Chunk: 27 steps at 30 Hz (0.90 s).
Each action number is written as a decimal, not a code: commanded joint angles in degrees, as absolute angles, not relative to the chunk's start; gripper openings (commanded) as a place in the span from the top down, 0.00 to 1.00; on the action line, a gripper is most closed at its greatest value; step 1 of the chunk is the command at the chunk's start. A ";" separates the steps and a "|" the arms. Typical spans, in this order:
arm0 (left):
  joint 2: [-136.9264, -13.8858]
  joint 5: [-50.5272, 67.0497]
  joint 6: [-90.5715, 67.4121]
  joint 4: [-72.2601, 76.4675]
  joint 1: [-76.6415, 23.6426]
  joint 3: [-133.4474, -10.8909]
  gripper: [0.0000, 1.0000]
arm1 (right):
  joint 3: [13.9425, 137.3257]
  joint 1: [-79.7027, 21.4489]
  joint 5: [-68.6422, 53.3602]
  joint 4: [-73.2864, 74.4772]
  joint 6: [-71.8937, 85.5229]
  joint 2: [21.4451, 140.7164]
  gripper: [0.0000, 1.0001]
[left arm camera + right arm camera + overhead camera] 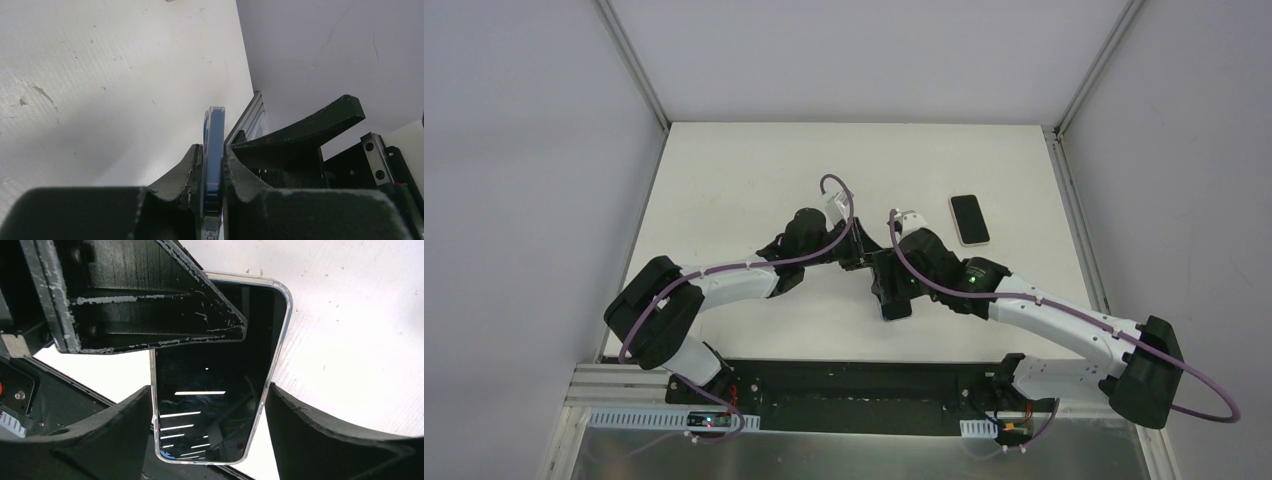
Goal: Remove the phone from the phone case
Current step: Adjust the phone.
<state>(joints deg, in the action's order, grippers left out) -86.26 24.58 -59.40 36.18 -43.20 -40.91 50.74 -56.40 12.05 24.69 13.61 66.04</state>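
Observation:
The phone (pixel 220 355) has a black screen and a blue edge (pixel 215 125), and sits in a clear phone case whose rim (pixel 281 325) runs round it. My right gripper (pixel 209 389) is closed across its width, a finger against each long side of the case. My left gripper (pixel 214 148) is shut on its two flat faces near the other end; one of its fingers (pixel 150 305) covers part of the screen. In the top view both grippers, left (pixel 854 250) and right (pixel 889 290), meet mid-table, and the arms hide most of the phone.
A second phone (pixel 969 219) with a dark screen and pale rim lies flat on the white table (pixel 744 170), right of the grippers. Grey walls enclose the table on three sides. The black base rail (pixel 864 385) runs along the near edge.

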 commanded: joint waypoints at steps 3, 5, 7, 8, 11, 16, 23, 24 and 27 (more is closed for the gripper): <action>-86.66 26.79 -60.92 39.79 -43.99 -42.63 0.93 | 51.43 -56.68 13.20 20.68 14.95 63.57 1.00; -86.70 27.04 -61.08 39.98 -44.03 -42.62 0.85 | 51.42 -56.73 13.35 20.64 14.94 63.42 1.00; -86.75 27.19 -61.15 40.14 -44.03 -42.50 0.72 | 51.42 -56.69 13.59 20.70 14.78 63.41 1.00; -86.75 27.21 -61.24 40.16 -44.02 -42.39 0.67 | 51.42 -56.68 13.62 20.73 14.77 63.33 1.00; -86.83 27.34 -61.26 40.33 -44.03 -42.06 0.62 | 51.48 -56.76 13.84 20.88 14.45 63.36 1.00; -87.25 27.36 -61.41 40.64 -43.96 -41.79 0.71 | 51.93 -56.78 13.84 21.32 13.91 63.54 1.00; -87.32 27.98 -61.91 41.46 -44.12 -42.01 0.89 | 52.29 -56.76 13.15 21.70 13.62 63.73 1.00; -87.24 28.03 -62.02 41.56 -44.07 -42.01 0.93 | 52.29 -56.70 13.07 21.77 13.62 63.72 1.00; -86.82 27.78 -62.22 41.74 -44.11 -42.01 1.00 | 52.59 -56.77 12.49 22.34 13.70 63.73 1.00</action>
